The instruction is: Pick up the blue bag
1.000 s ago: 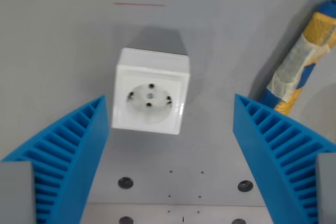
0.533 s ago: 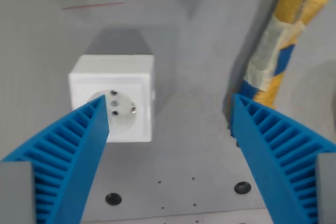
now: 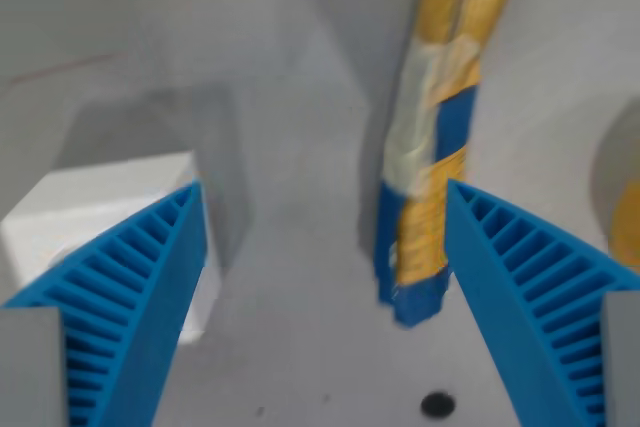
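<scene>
The blue bag (image 3: 432, 137), a long narrow pack in blue, yellow and pale cream, stands on edge on the grey table, running from the top of the wrist view down to just left of my right finger. My gripper (image 3: 325, 207) is open, with nothing between its ribbed blue fingers (image 3: 130, 297). The bag's lower end lies inside the gap, close to the right finger. The picture is blurred.
A white socket box (image 3: 95, 207) sits at the wrist view's left, partly behind my left finger. A yellow-edged object (image 3: 628, 222) shows at the right border. A dark screw hole (image 3: 437, 405) marks the grey table (image 3: 300, 277) near the bottom.
The whole scene has slid to the wrist view's left as the camera moved right. The bag now shows between the fingers, and the socket box is at the left edge.
</scene>
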Action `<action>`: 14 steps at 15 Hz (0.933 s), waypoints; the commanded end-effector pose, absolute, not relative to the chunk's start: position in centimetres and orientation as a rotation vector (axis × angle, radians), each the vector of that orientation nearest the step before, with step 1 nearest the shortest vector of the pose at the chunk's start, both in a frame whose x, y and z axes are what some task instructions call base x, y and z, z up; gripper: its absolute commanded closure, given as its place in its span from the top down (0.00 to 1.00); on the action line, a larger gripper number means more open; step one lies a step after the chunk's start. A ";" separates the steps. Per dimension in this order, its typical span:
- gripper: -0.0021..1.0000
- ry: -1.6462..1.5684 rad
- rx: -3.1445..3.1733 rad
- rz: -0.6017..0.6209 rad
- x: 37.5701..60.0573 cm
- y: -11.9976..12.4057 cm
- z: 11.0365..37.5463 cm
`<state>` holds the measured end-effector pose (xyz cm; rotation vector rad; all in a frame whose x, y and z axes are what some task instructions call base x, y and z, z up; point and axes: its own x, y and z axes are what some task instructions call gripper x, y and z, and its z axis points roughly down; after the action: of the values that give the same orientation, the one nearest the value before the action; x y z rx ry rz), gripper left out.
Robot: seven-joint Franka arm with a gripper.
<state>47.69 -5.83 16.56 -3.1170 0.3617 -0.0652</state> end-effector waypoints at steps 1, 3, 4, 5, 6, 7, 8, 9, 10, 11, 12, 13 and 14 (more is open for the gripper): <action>1.00 0.562 -3.032 -0.167 48.3 -7.6 16.2; 1.00 0.519 -3.037 -0.143 48.1 -8.6 16.7; 1.00 0.495 -3.040 -0.134 47.9 -9.1 17.0; 1.00 0.472 -3.042 -0.126 47.6 -9.6 17.2; 1.00 0.454 -3.043 -0.119 47.3 -10.0 17.3; 1.00 0.442 -3.044 -0.114 47.0 -10.4 17.5; 1.00 0.434 -3.043 -0.113 46.7 -9.8 17.0; 1.00 0.430 -3.043 -0.125 46.7 -9.2 16.5; 1.00 0.428 -3.044 -0.135 47.1 -9.1 16.0; 1.00 0.434 -3.047 -0.145 47.5 -9.7 15.6; 1.00 0.437 -3.051 -0.149 47.4 -10.1 15.0; 1.00 0.435 -3.050 -0.160 47.4 -9.9 14.5; 1.00 0.431 -3.050 -0.171 47.5 -9.4 14.1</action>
<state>47.36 -9.63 15.05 -3.1060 0.4515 -0.0741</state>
